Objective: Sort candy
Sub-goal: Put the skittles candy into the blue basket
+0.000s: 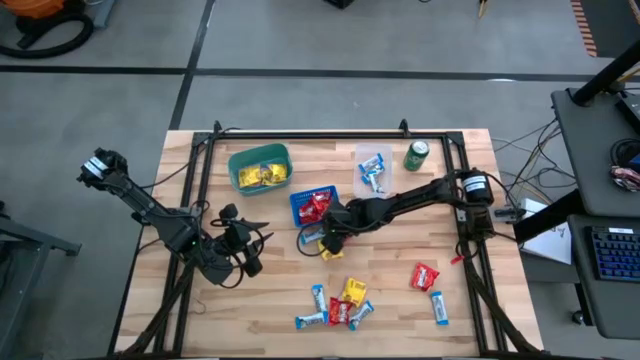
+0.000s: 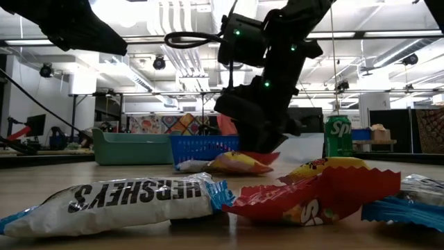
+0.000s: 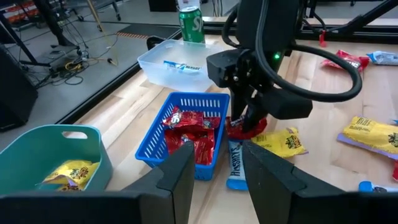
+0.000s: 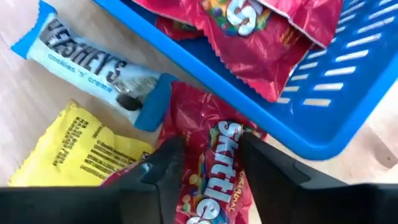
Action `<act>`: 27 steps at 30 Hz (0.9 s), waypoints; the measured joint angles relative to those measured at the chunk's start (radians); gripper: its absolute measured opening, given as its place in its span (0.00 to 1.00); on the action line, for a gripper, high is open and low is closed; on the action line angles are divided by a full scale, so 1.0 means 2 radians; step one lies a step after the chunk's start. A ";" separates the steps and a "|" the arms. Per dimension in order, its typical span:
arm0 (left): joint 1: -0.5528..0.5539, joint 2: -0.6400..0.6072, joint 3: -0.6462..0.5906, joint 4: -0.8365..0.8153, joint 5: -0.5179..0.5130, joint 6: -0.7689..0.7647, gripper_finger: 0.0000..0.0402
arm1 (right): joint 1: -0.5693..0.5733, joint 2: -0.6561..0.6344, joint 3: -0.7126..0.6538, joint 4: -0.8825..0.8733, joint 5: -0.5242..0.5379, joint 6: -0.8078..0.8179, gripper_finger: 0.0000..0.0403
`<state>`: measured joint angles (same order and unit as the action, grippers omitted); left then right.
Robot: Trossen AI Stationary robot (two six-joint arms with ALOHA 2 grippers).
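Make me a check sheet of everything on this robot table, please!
Surface: wooden table, inside a black frame.
Job's things: red Skittles packs in the blue basket; yellow packs in the green bin; Hershey's bars in the clear tub. A red Skittles pack, Hershey's bar and yellow pack lie beside the blue basket. More candy near the front edge.
Clutter: green Sprite can.
Grippers: right gripper open, its fingers either side of the Skittles pack outside the basket; left gripper open, empty, facing the basket.
Cables: black cables along both arms and off the right side.
Surroundings: desk with keyboard, grey floor.
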<state>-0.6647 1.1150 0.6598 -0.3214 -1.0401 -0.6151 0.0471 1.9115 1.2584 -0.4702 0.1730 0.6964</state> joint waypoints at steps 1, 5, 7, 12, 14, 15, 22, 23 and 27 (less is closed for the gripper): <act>0.000 0.000 0.000 0.000 0.000 0.000 0.29 | 0.000 -0.001 0.000 -0.002 -0.002 0.000 0.35; 0.000 0.000 0.000 0.000 0.001 0.000 0.29 | 0.000 -0.007 -0.002 -0.014 -0.007 -0.003 0.24; 0.000 0.000 0.000 0.000 0.001 0.000 0.29 | 0.000 -0.008 -0.002 -0.016 -0.010 -0.009 0.17; 0.000 0.000 0.000 0.000 0.001 -0.001 0.29 | 0.000 -0.010 -0.002 -0.029 -0.021 -0.026 0.04; 0.000 0.000 0.000 0.000 0.001 -0.002 0.29 | 0.000 -0.011 -0.001 -0.039 -0.023 -0.028 0.03; 0.000 0.000 0.000 0.000 0.001 -0.003 0.29 | 0.000 -0.013 -0.001 -0.047 -0.024 -0.029 0.03; 0.000 0.000 0.000 0.000 0.001 -0.003 0.29 | 0.002 -0.047 0.002 -0.099 -0.026 -0.039 0.02; 0.000 0.000 0.000 0.000 0.001 -0.003 0.29 | 0.002 -0.056 0.003 -0.101 -0.027 -0.042 0.02; 0.000 0.000 0.000 0.001 0.001 -0.003 0.29 | 0.004 -0.096 0.003 -0.087 -0.036 -0.053 0.02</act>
<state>-0.6647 1.1149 0.6598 -0.3200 -1.0378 -0.6205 0.0551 1.7202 1.2648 -0.6436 0.1007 0.5900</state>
